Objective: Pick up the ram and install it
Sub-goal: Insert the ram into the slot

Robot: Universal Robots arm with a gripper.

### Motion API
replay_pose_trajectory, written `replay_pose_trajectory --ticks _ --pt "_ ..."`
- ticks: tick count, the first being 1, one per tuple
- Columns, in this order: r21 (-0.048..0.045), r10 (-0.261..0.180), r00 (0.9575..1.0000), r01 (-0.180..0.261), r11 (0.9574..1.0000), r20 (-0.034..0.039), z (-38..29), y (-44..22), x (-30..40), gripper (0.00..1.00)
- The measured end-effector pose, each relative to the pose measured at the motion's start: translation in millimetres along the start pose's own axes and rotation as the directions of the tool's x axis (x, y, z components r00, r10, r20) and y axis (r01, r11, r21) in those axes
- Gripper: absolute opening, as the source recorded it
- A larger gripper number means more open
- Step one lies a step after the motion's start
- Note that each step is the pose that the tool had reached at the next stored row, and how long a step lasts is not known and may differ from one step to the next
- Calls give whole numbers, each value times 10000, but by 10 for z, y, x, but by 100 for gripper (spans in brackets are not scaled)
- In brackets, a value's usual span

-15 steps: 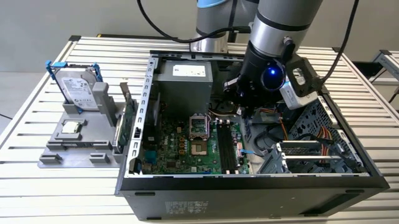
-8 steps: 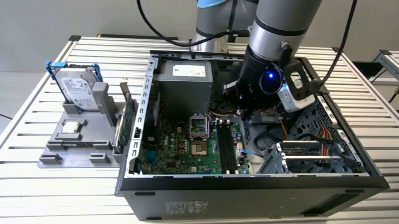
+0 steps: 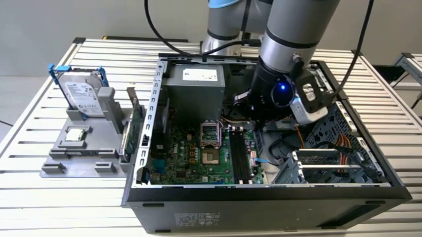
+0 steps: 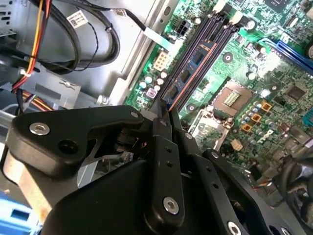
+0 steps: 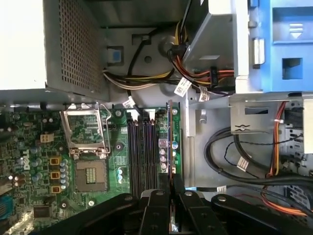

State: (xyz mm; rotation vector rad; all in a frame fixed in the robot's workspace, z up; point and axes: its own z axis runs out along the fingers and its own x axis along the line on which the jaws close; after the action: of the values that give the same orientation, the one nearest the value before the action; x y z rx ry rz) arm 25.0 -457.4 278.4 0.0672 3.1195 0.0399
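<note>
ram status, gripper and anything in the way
Gripper shut on ram. Ram edge-on above motherboard slots, not seated. Nothing between ram and slots.

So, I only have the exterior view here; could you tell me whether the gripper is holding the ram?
Observer: Yes. In the second wrist view the gripper is shut on the middle of the ram.
Operator: Thank you. How does it lie relative to the slots?
Observer: In the first wrist view it stands on edge, parallel to the black slots, on their side towards the metal bay. I cannot tell whether it is seated.
Operator: And are the other slots free?
Observer: The slots beside it look empty, with white latches at their far end.
</note>
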Motion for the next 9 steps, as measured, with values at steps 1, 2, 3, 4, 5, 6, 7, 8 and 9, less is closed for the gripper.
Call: replay_pose_trajectory --ticks 1,2,3,4,5,6,7,8,9 --pt "-2 -100 10000 100 10000 -3 18 -1 4 0" --pt "-4 -199 9998 199 9998 -5 37 -1 7 0" --pt "-6 -297 9996 297 9996 -8 55 -2 11 0" --pt "-9 -373 9993 373 9993 -9 74 -3 14 0" --pt "-10 -424 9991 424 9991 -11 92 -8 15 0" --pt "-13 -449 9990 449 9990 -11 108 -14 16 0" --pt "-10 -455 9990 455 9990 -12 126 -28 17 0" --pt "-9 -457 9990 457 9990 -13 144 -45 16 0" --pt "-12 -456 9990 456 9990 -12 162 -63 16 0"
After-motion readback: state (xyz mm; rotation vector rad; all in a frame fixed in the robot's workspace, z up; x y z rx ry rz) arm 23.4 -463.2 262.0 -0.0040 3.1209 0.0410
